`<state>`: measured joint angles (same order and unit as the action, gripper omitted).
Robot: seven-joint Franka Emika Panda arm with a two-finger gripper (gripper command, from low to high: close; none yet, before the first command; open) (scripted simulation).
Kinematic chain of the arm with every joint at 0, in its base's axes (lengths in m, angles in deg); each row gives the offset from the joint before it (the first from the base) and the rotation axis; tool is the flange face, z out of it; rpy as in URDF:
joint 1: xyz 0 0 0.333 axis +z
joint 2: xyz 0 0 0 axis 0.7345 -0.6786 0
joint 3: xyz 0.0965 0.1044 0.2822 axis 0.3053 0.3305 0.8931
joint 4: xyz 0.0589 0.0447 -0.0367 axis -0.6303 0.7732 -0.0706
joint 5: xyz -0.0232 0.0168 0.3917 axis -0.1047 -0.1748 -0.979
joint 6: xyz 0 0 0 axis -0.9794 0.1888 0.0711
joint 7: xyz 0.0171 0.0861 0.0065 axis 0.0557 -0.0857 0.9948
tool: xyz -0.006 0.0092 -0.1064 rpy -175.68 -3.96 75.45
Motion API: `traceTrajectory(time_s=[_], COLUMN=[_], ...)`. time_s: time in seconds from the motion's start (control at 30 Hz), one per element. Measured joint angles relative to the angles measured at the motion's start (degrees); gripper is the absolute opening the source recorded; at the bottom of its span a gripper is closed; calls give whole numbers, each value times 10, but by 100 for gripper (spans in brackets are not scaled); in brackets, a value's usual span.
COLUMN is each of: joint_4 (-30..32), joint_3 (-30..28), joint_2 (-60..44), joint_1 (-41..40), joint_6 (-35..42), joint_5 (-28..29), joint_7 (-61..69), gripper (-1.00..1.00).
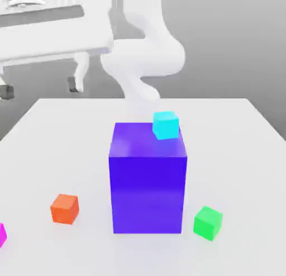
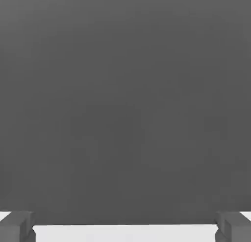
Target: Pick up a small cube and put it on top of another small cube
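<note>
My claw [image 2: 125,229] gapes wide, empty. A small glossy magenta cube [image 1: 1,234] sits at the smooth white counter's [image 1: 67,135] edge, near a matte orange cube [image 1: 65,208].

I am holding my arm [image 1: 146,51] up high behind the working area, its white links bending at an elbow on the exterior view's right and reaching across toward the exterior view's left. My hand is hanging at the upper left of that view, with my gripper [image 1: 38,85] pointing downward, well above everything below. My fingers [image 1: 73,84] are standing wide apart, with nothing between them. In the hand view my gripper [image 2: 125,229] is showing its two grey fingertips [image 2: 17,226] far apart at opposite edges, gripping nothing.
</note>
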<state>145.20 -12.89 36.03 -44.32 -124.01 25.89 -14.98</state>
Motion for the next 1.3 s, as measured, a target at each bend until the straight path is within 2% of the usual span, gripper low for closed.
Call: traceTrajectory(time_s=[0.3,0.57,0.7,0.73,0.97,1.13,1.3], joint_4=[-10,-14,-33,-37,-37,-15,28], joint_3=[-34,-55,-10,0,0,-50,-42], joint_2=[-186,-328,-410,-424,-424,-353,-308], joint_1=[-66,-131,-177,-184,-184,-140,-28], joint_6=[-38,-90,-144,-153,-153,-102,-114], joint_5=[-79,-80,-126,-136,-136,-77,2], joint_7=[142,223,264,272,272,214,172], gripper=[0,0,0,-100,-100,-100,-100])
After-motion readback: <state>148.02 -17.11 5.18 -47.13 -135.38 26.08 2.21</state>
